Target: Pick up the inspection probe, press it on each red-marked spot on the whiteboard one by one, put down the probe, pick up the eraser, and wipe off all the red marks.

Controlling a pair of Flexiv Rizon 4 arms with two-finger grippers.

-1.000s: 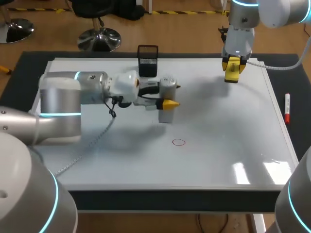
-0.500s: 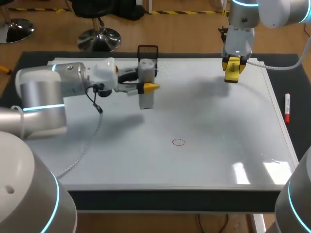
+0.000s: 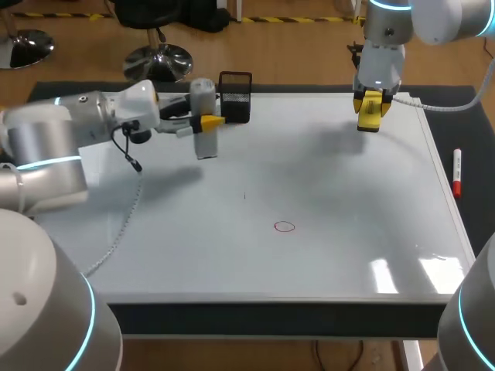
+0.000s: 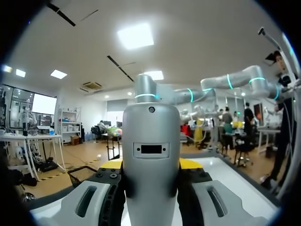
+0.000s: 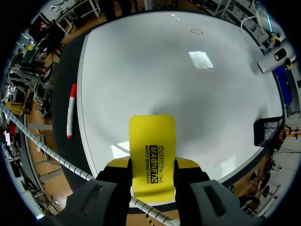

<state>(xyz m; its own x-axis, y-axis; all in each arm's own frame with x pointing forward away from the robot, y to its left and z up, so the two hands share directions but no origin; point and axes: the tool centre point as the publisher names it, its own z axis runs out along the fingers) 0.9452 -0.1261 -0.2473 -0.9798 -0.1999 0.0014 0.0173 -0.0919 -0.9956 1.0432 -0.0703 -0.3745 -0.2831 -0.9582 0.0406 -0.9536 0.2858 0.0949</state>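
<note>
- The left gripper (image 3: 206,124) clamped the probe (image 3: 203,94) upright over the whiteboard's (image 3: 348,232) far edge, just beside the mesh holder (image 3: 235,97).
- The right gripper (image 3: 370,116) held the eraser (image 5: 151,136); the red mark (image 3: 285,226) lay toward the near edge.

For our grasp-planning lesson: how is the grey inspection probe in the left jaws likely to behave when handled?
The inspection probe looks rigid: its shell shows no give where the left gripper clamps it. Its smooth body may be slippery. Tall and narrow, it could tip if stood upright.
</note>
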